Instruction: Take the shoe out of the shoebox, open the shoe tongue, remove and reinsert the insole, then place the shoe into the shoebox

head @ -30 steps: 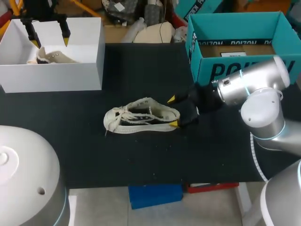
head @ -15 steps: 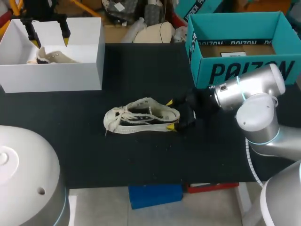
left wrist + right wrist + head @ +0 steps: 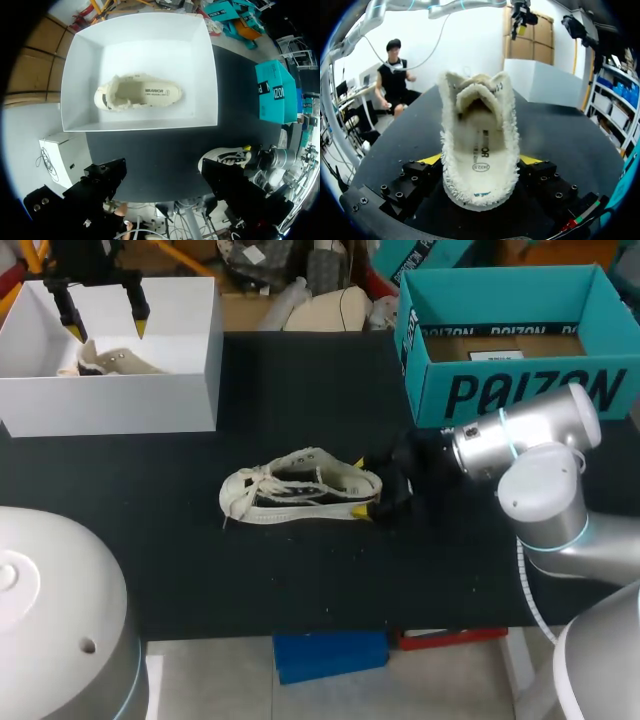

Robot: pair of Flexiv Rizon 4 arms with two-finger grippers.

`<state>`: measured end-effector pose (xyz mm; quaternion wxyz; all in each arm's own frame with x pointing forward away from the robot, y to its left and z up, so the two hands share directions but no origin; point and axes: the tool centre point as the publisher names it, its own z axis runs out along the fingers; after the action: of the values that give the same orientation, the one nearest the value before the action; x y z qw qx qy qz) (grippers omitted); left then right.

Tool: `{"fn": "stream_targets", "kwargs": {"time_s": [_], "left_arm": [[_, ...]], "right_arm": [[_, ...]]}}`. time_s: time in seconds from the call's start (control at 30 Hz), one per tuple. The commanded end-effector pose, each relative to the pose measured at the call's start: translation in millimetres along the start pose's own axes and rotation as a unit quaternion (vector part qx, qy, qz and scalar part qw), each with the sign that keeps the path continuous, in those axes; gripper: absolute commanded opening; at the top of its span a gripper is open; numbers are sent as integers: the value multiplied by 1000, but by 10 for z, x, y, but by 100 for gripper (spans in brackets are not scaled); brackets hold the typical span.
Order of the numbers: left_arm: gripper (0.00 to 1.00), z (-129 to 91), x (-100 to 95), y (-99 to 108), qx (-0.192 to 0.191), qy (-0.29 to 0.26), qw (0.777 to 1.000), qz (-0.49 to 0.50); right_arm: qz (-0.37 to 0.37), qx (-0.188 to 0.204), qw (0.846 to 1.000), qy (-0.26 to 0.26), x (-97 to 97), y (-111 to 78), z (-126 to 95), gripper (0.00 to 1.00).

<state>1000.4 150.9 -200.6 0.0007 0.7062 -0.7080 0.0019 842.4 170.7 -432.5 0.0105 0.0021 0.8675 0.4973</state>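
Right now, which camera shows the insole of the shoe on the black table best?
The right wrist view: it looks straight into the shoe from the heel, so the insole lies in plain sight. The head view shows the shoe side-on, insole hidden. The left wrist view shows it small and far off.

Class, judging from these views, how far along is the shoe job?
Done: a shoe lies out on the table. In hand: the right gripper, open, straddles its heel. To do: opening the tongue, pulling and refitting the insole, which sits inside, then boxing the shoe. The left gripper hangs open over the white shoebox, which holds a second shoe.
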Motion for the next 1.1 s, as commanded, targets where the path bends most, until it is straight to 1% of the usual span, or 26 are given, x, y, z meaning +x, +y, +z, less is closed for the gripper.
{"fn": "stream_targets", "kwargs": {"time_s": [0.03,0.17,0.23,0.27,0.33,0.37,0.43,0.53,0.6,0.73,0.77,0.8,1.1], "left_arm": [[100,-5,4,2,-1,-1,1000,-1],[100,-5,4,2,-1,-1,1000,-1],[100,-101,71,-36,5,6,999,53],[100,-144,118,-37,13,8,996,88],[100,-239,234,37,25,20,983,180],[100,-270,295,83,35,18,974,222],[100,-293,436,187,58,-4,955,291],[100,-305,649,394,81,-20,912,401],[100,-280,792,495,114,-47,884,452],[100,-222,1044,749,167,-72,821,541],[100,-205,1096,798,177,-78,813,549],[100,-187,1146,830,187,-83,809,551],[100,-187,1146,830,187,-83,809,551]], "right_arm": [[0,1,1000,2,-24,-4,29,0],[0,1,1000,2,-24,-4,29,0],[0,1,1000,2,-24,-4,29,0],[0,1,1000,2,-24,-4,29,0],[0,1,1000,2,-24,-4,29,0],[0,1,1000,2,-24,-4,29,0],[0,1,1000,2,-24,-4,29,0],[0,1,1000,2,-24,-4,29,0],[0,1,1000,2,-24,-4,29,0],[0,1,1000,2,-24,-4,29,0],[0,1,1000,2,-24,-4,29,0],[0,1,1000,2,-24,-4,29,0],[0,1,1000,2,-24,-4,29,0]]}}
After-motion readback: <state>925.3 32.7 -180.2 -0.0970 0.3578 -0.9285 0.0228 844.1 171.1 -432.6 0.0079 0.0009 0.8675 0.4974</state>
